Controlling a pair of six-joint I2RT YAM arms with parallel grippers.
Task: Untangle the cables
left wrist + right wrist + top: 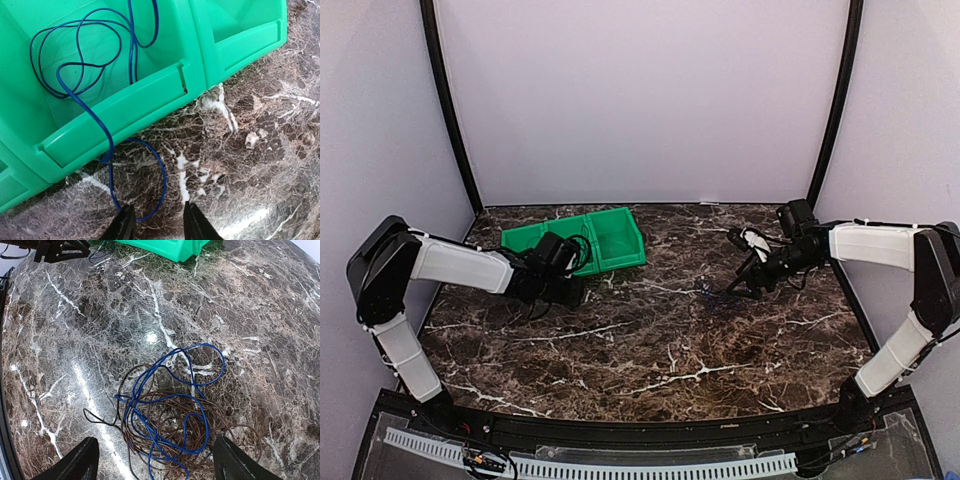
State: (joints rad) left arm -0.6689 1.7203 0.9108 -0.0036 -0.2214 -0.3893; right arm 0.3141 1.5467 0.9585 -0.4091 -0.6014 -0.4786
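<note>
On the dark marbled bench [250,300], tangled thin blue-and-black cords [170,415] lie eight o'clock from the released right end effector [156,442].

Glossy marble-look table [650,340], green plastic bin [617,246]

Bright, even overhead light; shadows faint. Small glare spot on glossy worktop [151,337] in right wrist view; fisheye bending toward its edges. Top view slightly soft.
</note>
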